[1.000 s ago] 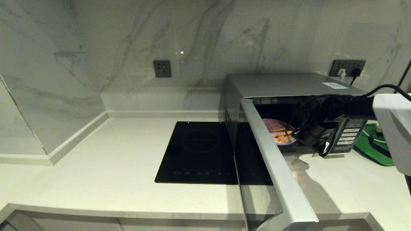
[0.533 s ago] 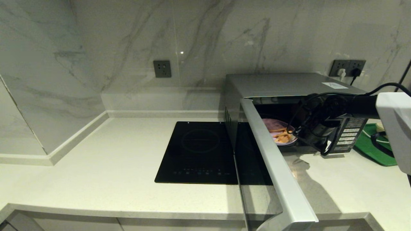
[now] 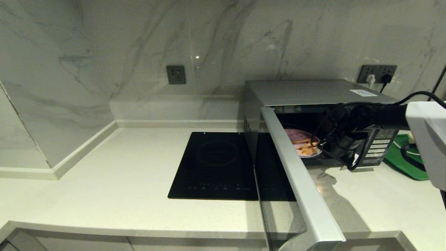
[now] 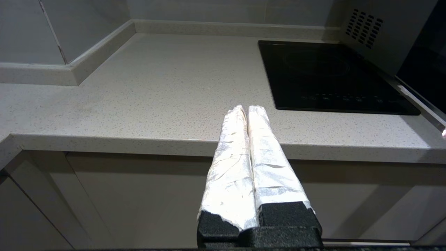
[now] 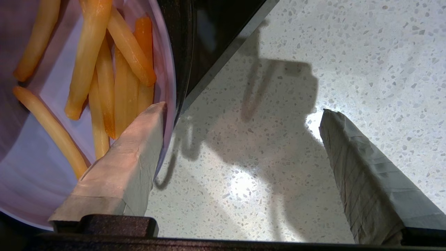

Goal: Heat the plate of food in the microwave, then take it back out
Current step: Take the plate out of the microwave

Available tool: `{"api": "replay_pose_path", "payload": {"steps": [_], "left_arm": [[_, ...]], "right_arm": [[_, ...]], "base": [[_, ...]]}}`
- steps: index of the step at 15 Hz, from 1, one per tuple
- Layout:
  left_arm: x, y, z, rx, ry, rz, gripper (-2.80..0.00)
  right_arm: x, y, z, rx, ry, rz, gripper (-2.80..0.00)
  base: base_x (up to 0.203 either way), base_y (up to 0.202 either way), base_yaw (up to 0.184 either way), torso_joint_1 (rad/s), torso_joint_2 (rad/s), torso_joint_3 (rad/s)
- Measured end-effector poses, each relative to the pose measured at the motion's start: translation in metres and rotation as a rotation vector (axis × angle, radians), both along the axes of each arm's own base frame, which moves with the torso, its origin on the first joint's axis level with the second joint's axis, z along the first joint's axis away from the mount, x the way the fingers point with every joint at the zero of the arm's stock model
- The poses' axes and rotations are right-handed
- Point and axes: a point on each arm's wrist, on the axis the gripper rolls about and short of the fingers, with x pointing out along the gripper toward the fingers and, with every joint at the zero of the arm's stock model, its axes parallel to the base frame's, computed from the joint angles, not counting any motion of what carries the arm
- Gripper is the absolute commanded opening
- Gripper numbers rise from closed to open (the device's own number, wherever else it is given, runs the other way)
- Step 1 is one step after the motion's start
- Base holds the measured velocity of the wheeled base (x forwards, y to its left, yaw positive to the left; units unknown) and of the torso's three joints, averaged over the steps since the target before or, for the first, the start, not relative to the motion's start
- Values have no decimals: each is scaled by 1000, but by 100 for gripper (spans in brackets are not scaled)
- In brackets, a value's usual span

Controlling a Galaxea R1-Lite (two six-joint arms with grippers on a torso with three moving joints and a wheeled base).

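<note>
Head view: a boxy silver-grey microwave (image 3: 313, 92) stands on the pale speckled table (image 3: 104, 181) with its door swung open, and the round lavender plate of orange-yellow fries (image 3: 302, 143) sits inside at the front edge, the right end effector (image 3: 322, 146) at its rim. Left wrist view: the left end effector (image 4: 247, 111) hangs closed and empty, well apart from the microwave. Right wrist view: the right end effector (image 5: 240, 115) gapes open, one finger over the plate's rim, the other over the table; this looks like the reach to take the plate, and next the fingers must bracket the rim and close.

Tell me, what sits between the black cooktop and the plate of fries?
In the head view, the microwave's open door swings out between the cooktop and the plate of fries, which sits in the oven's mouth.
</note>
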Motion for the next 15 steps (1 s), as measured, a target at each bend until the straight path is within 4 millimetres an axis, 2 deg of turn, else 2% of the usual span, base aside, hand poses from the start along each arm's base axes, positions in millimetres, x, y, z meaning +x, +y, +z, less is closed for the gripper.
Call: {"api": "replay_pose_path", "payload": {"steps": [3, 4, 15], "left_arm": [[0, 0, 0, 0, 0, -1, -280], [0, 0, 0, 0, 0, 0, -280], [0, 0, 0, 0, 0, 0, -280]], "right_arm": [[0, 0, 0, -2, 0, 2, 0], [0, 0, 0, -2, 0, 2, -280], [0, 0, 1, -1, -5, 0, -280]], "base": [[0, 0, 0, 0, 0, 0], [0, 0, 0, 0, 0, 0], [0, 0, 0, 0, 0, 0]]}}
